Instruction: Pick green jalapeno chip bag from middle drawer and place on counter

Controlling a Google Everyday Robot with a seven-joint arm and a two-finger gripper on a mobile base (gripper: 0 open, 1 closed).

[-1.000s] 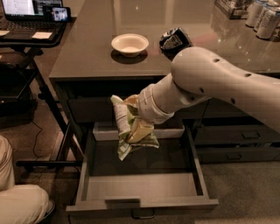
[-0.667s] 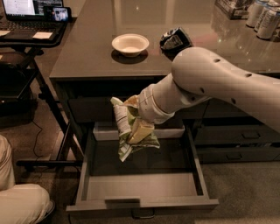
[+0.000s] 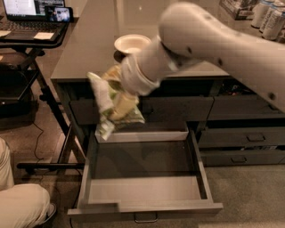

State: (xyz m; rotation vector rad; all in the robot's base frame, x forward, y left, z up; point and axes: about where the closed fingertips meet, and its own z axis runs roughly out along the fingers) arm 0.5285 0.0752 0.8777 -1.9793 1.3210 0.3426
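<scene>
The green jalapeno chip bag (image 3: 111,107), light green with white, hangs crumpled in my gripper (image 3: 116,91), which is shut on it. The bag is in the air in front of the cabinet, above the back left of the open middle drawer (image 3: 144,191), just below the counter's front edge. The drawer is pulled out and its inside is bare. The counter (image 3: 93,40) stretches behind the arm. My white arm comes in from the upper right and hides part of the counter.
A white bowl (image 3: 132,43) sits on the counter near its front. Cans (image 3: 267,13) stand at the far right back. A laptop on a black stand (image 3: 31,18) is at the left. A person's leg (image 3: 18,205) is at the lower left.
The gripper has lifted the bag up and a little left, from inside the drawer's opening to near counter height. The camera view has not shifted.
</scene>
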